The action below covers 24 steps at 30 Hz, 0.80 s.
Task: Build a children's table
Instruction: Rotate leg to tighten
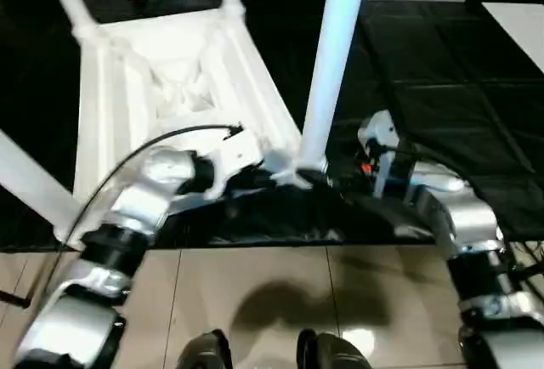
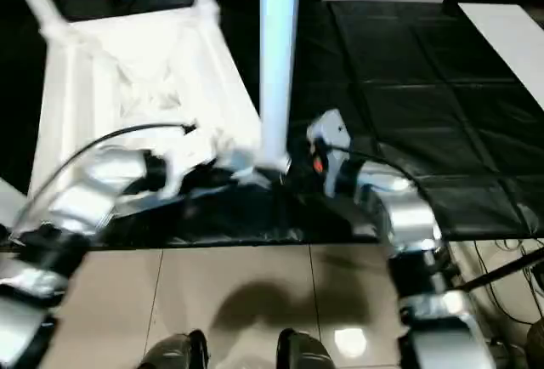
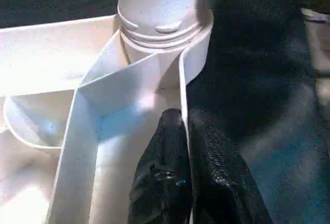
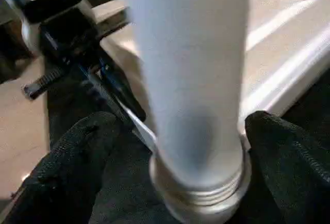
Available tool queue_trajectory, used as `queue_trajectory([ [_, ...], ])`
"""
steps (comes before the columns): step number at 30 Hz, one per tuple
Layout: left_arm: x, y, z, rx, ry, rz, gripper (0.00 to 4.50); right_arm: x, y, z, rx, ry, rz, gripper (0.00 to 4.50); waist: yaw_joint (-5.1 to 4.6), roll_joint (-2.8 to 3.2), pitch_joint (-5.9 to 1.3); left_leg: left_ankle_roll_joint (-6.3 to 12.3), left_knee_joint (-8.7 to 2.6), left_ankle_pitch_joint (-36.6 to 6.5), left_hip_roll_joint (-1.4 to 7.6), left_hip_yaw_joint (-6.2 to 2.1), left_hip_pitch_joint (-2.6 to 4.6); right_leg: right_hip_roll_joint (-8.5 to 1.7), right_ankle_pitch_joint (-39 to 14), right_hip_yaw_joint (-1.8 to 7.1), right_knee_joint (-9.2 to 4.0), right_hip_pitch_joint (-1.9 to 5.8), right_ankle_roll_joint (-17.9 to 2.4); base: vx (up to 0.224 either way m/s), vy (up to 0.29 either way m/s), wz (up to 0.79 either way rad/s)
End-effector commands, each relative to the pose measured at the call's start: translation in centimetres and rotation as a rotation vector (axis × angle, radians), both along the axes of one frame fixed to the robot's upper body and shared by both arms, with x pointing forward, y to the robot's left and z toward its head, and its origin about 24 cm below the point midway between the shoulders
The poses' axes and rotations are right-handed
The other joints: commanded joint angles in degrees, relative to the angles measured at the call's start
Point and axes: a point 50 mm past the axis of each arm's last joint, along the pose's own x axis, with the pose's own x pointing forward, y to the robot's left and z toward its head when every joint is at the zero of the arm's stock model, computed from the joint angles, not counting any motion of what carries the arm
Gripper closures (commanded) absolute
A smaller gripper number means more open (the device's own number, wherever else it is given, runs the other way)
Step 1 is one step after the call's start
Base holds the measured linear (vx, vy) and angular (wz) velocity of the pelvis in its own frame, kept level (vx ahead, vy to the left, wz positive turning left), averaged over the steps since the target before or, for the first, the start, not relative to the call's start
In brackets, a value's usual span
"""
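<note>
I see the table top (image 1: 161, 88) lying underside up on the mat (image 1: 442, 88), ahead of me and to my left. A leg (image 1: 331, 54) stands in its near right corner socket (image 3: 160, 28). My left gripper (image 3: 180, 182) straddles the top's rim beside that socket; my right gripper (image 4: 170, 167) flanks the leg's base, tiled floor (image 1: 272, 301) nearest me

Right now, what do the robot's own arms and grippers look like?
Both forearms are rounded silver shells with black bands at the joints. A thin black cable loops over the left arm. The right arm has a white wrist block with a small orange-red mark. Each gripper has two black, rough-textured fingers, seen on the left gripper and the right gripper.
</note>
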Motion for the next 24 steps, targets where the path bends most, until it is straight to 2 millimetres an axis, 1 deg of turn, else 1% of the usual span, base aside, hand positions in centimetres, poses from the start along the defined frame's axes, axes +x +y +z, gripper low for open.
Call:
queue_trajectory([
  [1,-0.8,-0.9,-0.2,0.036,0.007,-0.120,4.50,0.2,0.1,0.6,-0.008,-0.021,0.048,0.13,0.15,-0.23,-4.95,8.23,-2.80,-5.0,3.61,-1.25,1.13,-5.38,-5.9,3.48,-3.42,3.92,-15.2,0.000,0.000,0.00],
  [2,-1.0,-0.8,-0.2,0.047,0.009,-0.144,4.50,0.2,0.0,0.6,-0.014,-0.025,0.067,0.13,0.33,-0.33,-4.91,8.19,-2.88,-4.7,3.70,-1.22,1.22,-5.21,-5.8,3.46,-3.34,3.82,-15.1,0.000,0.000,0.00],
  [3,-1.1,-0.7,-0.2,0.054,0.016,-0.164,4.50,0.1,-0.1,0.7,-0.016,-0.023,0.087,0.13,0.52,-0.21,-4.96,8.16,-2.85,-4.6,3.79,-1.21,1.29,-5.29,-5.4,3.49,-3.18,3.75,-15.2,0.000,0.000,0.00],
  [4,-1.2,-0.5,-0.2,0.062,0.021,-0.185,4.50,0.1,-0.1,0.7,-0.016,-0.018,0.109,0.13,0.56,-0.44,-4.97,8.22,-2.82,-4.6,3.75,-1.19,1.25,-5.32,-5.3,3.46,-3.13,3.77,-15.3,0.000,0.000,0.00],
  [6,-1.4,-0.3,-0.1,0.073,0.029,-0.211,4.50,0.0,-0.2,0.8,-0.012,-0.005,0.141,0.13,0.70,-0.46,-4.94,8.47,-2.80,-4.2,3.79,-1.19,1.18,-5.36,-5.1,3.48,-3.04,3.75,-15.2,0.000,0.000,0.00],
  [7,-1.5,-0.2,-0.1,0.084,0.033,-0.231,4.50,-0.1,-0.3,0.8,-0.006,0.008,0.173,0.13,0.75,-0.52,-4.97,8.53,-2.78,-4.3,3.79,-1.18,1.25,-5.36,-5.3,3.46,-3.04,3.73,-15.3,0.000,0.000,0.00],
  [9,-1.6,-0.1,0.0,0.098,0.039,-0.253,4.50,-0.4,-0.4,0.9,0.000,0.026,0.218,0.39,0.89,-0.41,-5.00,8.61,-2.72,-4.2,3.87,-1.22,1.13,-5.44,-5.3,3.47,-2.96,3.75,-15.3,0.000,0.000,0.00],
  [10,-1.6,0.0,0.0,0.100,0.040,-0.257,4.50,-0.4,-0.4,0.9,0.001,0.029,0.226,0.46,0.85,-0.57,-4.95,8.74,-2.70,-4.2,3.80,-1.19,1.12,-5.36,-5.3,3.46,-2.99,3.74,-15.3,0.000,0.000,0.00],
  [12,-1.7,0.0,-0.1,0.110,0.042,-0.270,4.50,-0.6,-0.4,0.9,0.003,0.041,0.258,0.59,0.90,-0.52,-4.86,8.61,-2.69,-4.7,3.81,-1.22,1.08,-5.43,-6.3,3.44,-3.11,3.68,-15.2,0.000,0.000,0.00],
  [13,-1.7,0.1,-0.1,0.116,0.045,-0.281,4.50,-0.7,-0.4,0.9,0.001,0.050,0.288,0.59,0.94,-0.52,-4.82,8.29,-2.74,-5.2,3.85,-1.24,1.07,-5.55,-7.5,3.48,-3.20,3.68,-14.9,0.000,0.000,0.00],
  [15,-1.8,0.1,-0.1,0.121,0.046,-0.290,4.50,-0.8,-0.4,0.9,-0.001,0.057,0.313,0.93,0.99,-0.53,-4.78,7.69,-2.79,-6.1,3.84,-1.27,1.11,-5.54,-9.4,3.48,-3.39,3.64,-14.5,0.000,0.000,0.00],
  [16,-1.8,0.2,-0.1,0.122,0.046,-0.292,4.50,-0.8,-0.4,0.9,-0.001,0.059,0.318,0.93,1.00,-0.45,-4.74,7.59,-2.81,-6.3,3.85,-1.28,1.12,-5.52,-9.6,3.49,-3.44,3.58,-14.4,0.000,0.000,0.00],
  [17,-1.8,0.2,-0.1,0.123,0.046,-0.295,4.50,-0.8,-0.4,1.0,0.000,0.061,0.327,0.97,1.05,-0.51,-4.78,7.37,-2.79,-6.4,3.83,-1.22,1.18,-5.54,-9.8,3.55,-3.48,3.57,-14.3,0.000,0.000,0.00],
  [18,-1.8,0.2,-0.1,0.123,0.046,-0.295,4.50,-0.8,-0.4,1.0,0.000,0.061,0.327,1.21,1.10,-0.49,-4.78,7.28,-2.81,-6.1,3.83,-1.26,1.16,-5.49,-9.6,3.52,-3.42,3.56,-14.3,0.000,0.000,0.00],
  [19,-1.7,0.2,-0.1,0.123,0.046,-0.296,4.50,-0.9,-0.3,0.9,-0.001,0.064,0.336,1.21,1.11,-0.50,-4.81,7.26,-2.81,-5.9,3.84,-1.26,1.15,-5.49,-9.4,3.53,-3.38,3.56,-14.3,0.000,0.000,0.00],
  [22,-1.7,0.2,-0.1,0.124,0.046,-0.297,4.50,-0.9,-0.3,0.9,-0.001,0.066,0.342,1.48,1.20,-0.55,-4.89,7.48,-2.74,-5.2,3.78,-1.26,1.09,-5.47,-8.3,3.51,-3.23,3.61,-14.5,0.000,0.000,0.00],
  [23,-1.7,0.2,-0.1,0.124,0.046,-0.300,4.50,-0.9,-0.3,0.9,-0.003,0.073,0.354,1.48,1.22,-0.57,-4.89,7.64,-2.71,-5.0,3.75,-1.22,1.08,-5.44,-7.9,3.51,-3.20,3.59,-14.5,0.000,0.000,0.00],
  [24,-1.7,0.2,-0.1,0.125,0.046,-0.302,4.50,-0.9,-0.3,0.9,-0.004,0.077,0.364,1.58,1.27,-0.56,-4.92,7.82,-2.66,-4.8,3.70,-1.20,1.06,-5.48,-7.6,3.51,-3.20,3.63,-14.6,0.000,0.000,0.00],
])
